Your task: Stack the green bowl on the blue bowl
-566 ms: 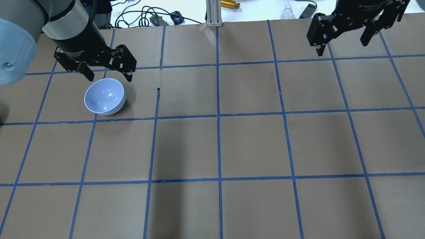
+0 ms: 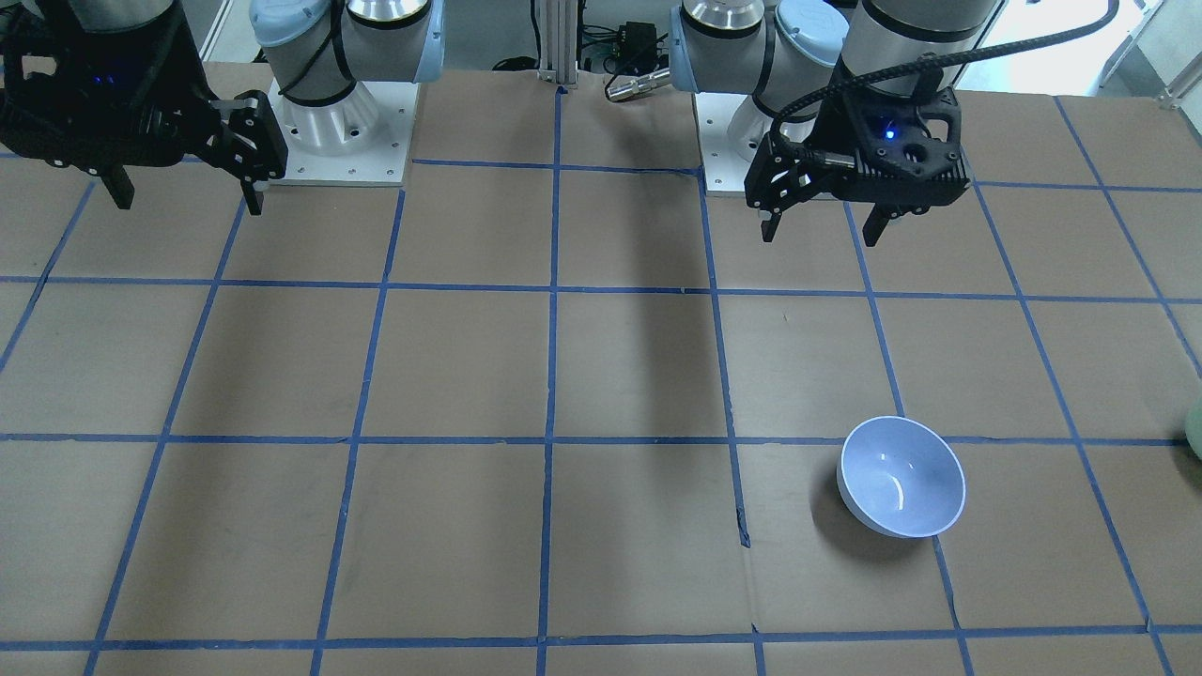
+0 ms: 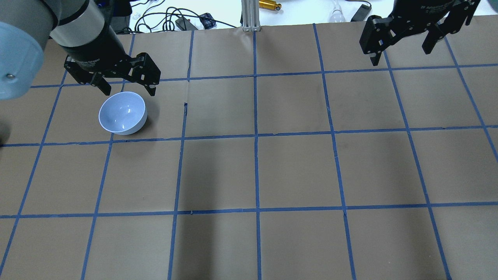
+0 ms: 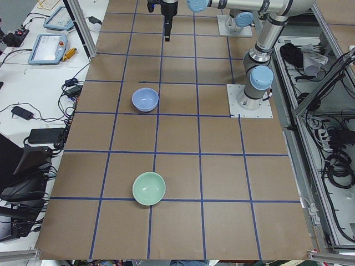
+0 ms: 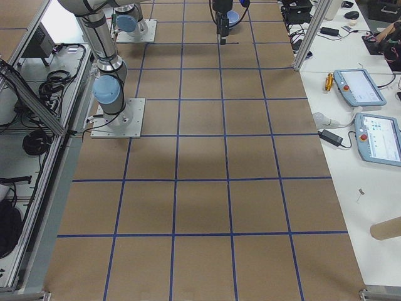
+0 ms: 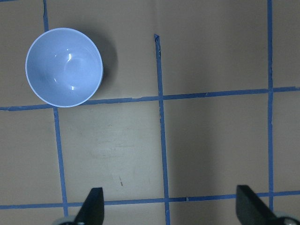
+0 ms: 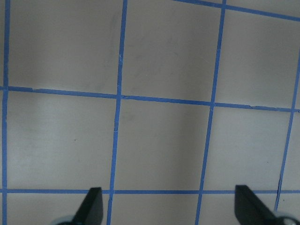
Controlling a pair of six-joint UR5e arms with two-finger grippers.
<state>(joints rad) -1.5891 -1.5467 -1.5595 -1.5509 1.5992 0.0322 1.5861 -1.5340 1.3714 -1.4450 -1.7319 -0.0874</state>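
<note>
The blue bowl [image 3: 123,112] stands upright and empty on the left part of the table; it also shows in the front view [image 2: 901,488], the left side view [image 4: 145,100] and the left wrist view [image 6: 64,67]. The green bowl [image 4: 148,188] stands upright and empty nearer the table's left end, about two squares from the blue bowl; only a sliver of it [image 2: 1194,427] shows at the front view's right edge. My left gripper [image 3: 128,92] is open and empty, held high above the table on the robot's side of the blue bowl. My right gripper [image 3: 400,56] is open and empty, high over the far right.
The table [image 3: 295,171] is brown paper with a blue tape grid. An aluminium post [image 3: 251,15] stands at the far edge, with cables and small devices behind it. Both arm bases [image 2: 338,122] sit at the robot's side.
Both grippers have shifted only very slightly and stay open. The blue bowl has not moved.
</note>
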